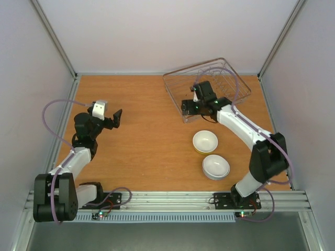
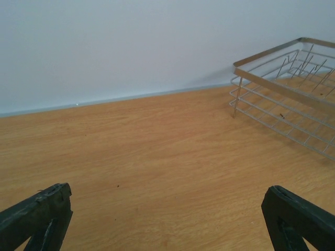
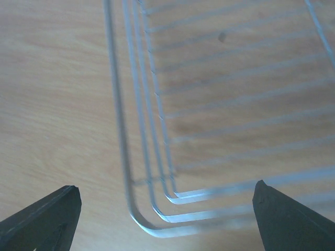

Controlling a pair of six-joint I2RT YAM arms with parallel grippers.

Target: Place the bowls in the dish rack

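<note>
Left gripper [image 2: 167, 189] at 9 o'clock, spread wide apart. Right gripper [image 3: 166, 188] spread wide too, over the near corner of the dish rack [image 1: 233, 83] at 1 o'clock. On the table [image 1: 146, 149] at 4 o'clock, two bowls [image 1: 205, 141] [image 1: 215, 166], close together.

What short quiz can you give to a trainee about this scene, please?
1. True or false: the left tool holds a bowl.
2. The right tool is above: A) a bowl, B) a corner of the dish rack, C) the table's near edge.
3. Which arm's base is closer to the pale bowl?
Key: 1 false; 2 B; 3 right.
</note>
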